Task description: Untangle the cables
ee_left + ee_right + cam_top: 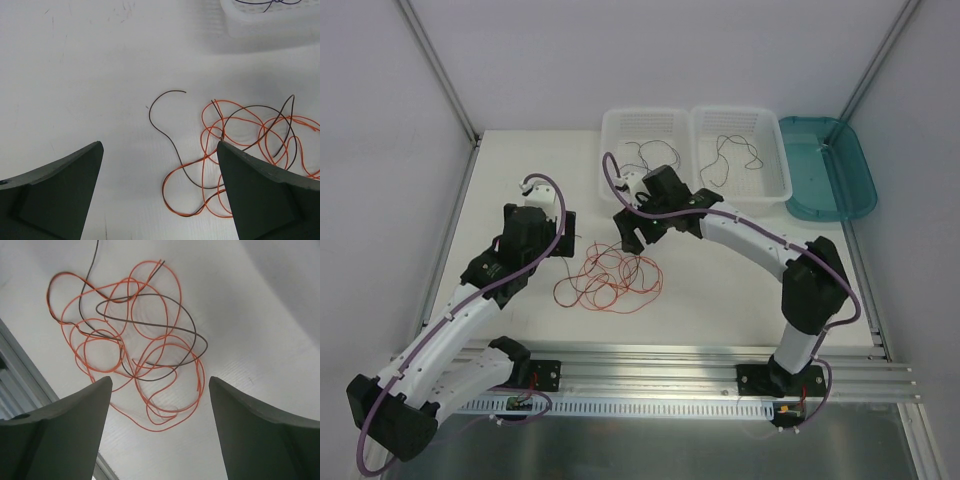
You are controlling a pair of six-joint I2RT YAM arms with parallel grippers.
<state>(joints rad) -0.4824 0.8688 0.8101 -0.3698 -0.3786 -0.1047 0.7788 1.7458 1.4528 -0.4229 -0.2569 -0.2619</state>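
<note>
The cables (610,280), a loose orange-and-dark tangle, were laid mid-tabletop (520,165), between the arms. Along the far edge a white basket (645,112), a second white basket (735,110) and a teal tray (820,185) were ranged. The left gripper (160,145) and right gripper (160,382) were spread wide, nothing held.

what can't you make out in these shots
- Top view: how many wires form the tangle; the strands are too thin and overlap.
- Left wrist view: the tangle's right side, cut off by the frame edge and a finger of the left gripper.
- Top view: the dark cable in the left basket, partly behind the right arm.
</note>
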